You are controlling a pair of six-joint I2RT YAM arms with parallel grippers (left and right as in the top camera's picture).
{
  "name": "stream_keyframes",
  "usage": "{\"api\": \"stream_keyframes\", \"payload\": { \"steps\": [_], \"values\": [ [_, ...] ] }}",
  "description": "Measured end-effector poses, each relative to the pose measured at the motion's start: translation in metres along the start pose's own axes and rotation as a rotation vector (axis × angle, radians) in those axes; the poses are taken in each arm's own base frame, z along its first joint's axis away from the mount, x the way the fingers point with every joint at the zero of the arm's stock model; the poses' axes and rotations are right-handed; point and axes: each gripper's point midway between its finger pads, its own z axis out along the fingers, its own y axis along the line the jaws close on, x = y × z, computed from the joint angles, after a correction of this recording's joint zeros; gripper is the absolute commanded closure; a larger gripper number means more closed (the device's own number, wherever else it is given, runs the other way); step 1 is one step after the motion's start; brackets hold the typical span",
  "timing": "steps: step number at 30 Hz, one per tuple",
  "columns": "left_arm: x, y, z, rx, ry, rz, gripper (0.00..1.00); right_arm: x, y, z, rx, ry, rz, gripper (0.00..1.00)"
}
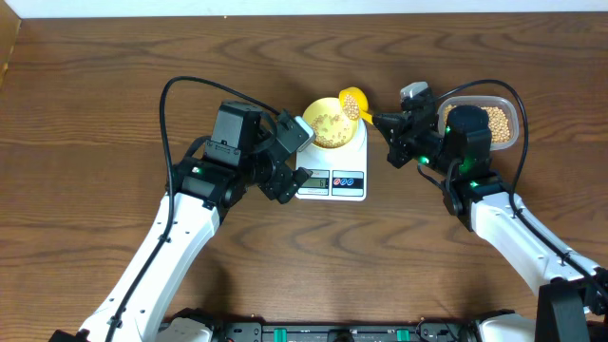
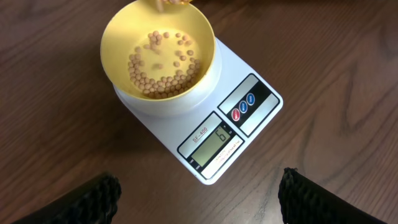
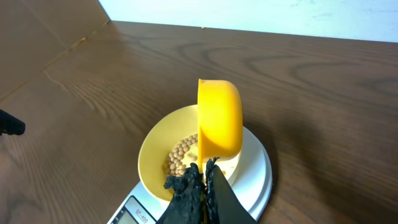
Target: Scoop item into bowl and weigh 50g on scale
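1. The scale lies at the middle of the surface, its display and three buttons on the near edge.
2. The bowl sits on the scale's far half; in the left wrist view its rim overhangs the platform a little.
3. Beans lie in a loose layer over the lower part of the bowl's floor, with much of the floor still bare.
4. The display shows a single digit, seemingly a 6.
5. The right jaws are pressed together on the handle of the yellow scoop, pinching it at its lower end.
6. The scoop is tipped on its side over the bowl's far right rim, with many beans still visible inside it from overhead.
7. The left jaws stand spread and hold nothing; their black fingertips show at the bottom corners of the left wrist view, over bare surface near the scale's display edge and not touching it.
8. A clear tub stands to the right of the scale, partly behind the right arm, with more beans inside.
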Motion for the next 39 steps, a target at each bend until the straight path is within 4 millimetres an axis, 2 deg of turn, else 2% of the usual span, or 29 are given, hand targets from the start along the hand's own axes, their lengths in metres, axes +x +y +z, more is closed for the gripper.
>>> {"api": "stream_keyframes", "payload": {
  "steps": [39],
  "values": [
    [0.0,-0.0001,0.0,0.0,0.0,0.0,0.16,0.0058,-0.0005,-0.0001,0.0,0.023,-0.171,0.99]
  ]
}}
